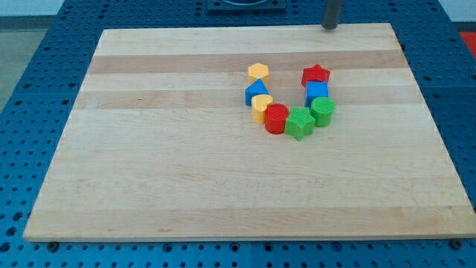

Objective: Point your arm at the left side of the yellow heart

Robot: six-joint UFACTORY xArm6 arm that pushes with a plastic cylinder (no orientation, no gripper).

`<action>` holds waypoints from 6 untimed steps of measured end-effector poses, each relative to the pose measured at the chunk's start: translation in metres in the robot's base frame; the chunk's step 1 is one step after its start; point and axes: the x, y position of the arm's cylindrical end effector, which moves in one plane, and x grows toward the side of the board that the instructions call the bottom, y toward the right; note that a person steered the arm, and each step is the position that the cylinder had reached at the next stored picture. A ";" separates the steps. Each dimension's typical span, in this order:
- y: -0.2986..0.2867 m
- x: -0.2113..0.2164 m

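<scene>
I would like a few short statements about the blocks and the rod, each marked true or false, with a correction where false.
1. My tip touches the yellow heart. False: it is at the view's top edge of the board, far from all blocks.
2. The blue triangular block lies between the yellow hexagon and the yellow heart. True.
3. The red star is at the view's left of the group. False: it is on the right.
4. The green star sits beside the red cylinder. True.

Yellow heart [260, 107] flat, touching red block [276, 118]
</scene>
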 end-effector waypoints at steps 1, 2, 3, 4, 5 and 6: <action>0.000 0.000; -0.003 0.001; -0.054 0.002; -0.142 0.026; -0.202 0.086; -0.249 0.154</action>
